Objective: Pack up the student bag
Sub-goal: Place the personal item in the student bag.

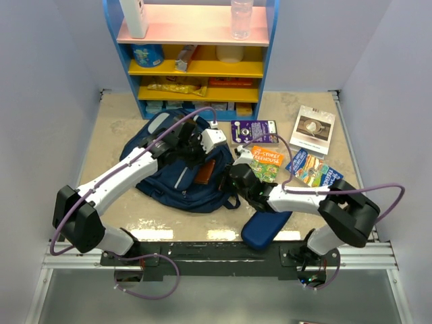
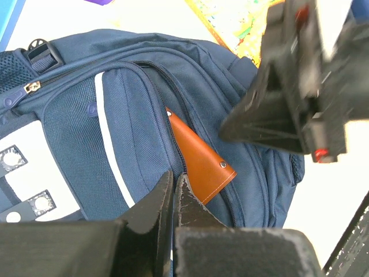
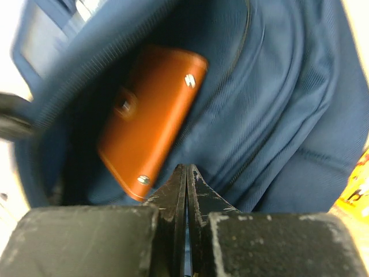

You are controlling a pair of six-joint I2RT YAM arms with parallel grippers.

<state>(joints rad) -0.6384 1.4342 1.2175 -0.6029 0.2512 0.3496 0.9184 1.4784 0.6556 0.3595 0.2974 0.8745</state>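
Though a brown case [image 2: 202,161] sits halfway into the open front pocket of the bag [image 1: 182,182], one corner poking out, packing looks only part done. The bag lies flat on the table [image 1: 121,128], left of centre. The left pincer [image 2: 174,187] is pressed together at the pocket's lip; whether it nips a fold of fabric I cannot tell. The right pincer [image 3: 186,173] is also together, with nothing in it, tips just beside the case's lower corner, perhaps placed to nudge it deeper. Left to pack, by my reading: an orange book [image 1: 266,162], a purple book [image 1: 253,130], a white book [image 1: 313,128], a blue book [image 1: 314,170] and a zip case [image 1: 264,229], all outside the bag. The zip is unclosed.
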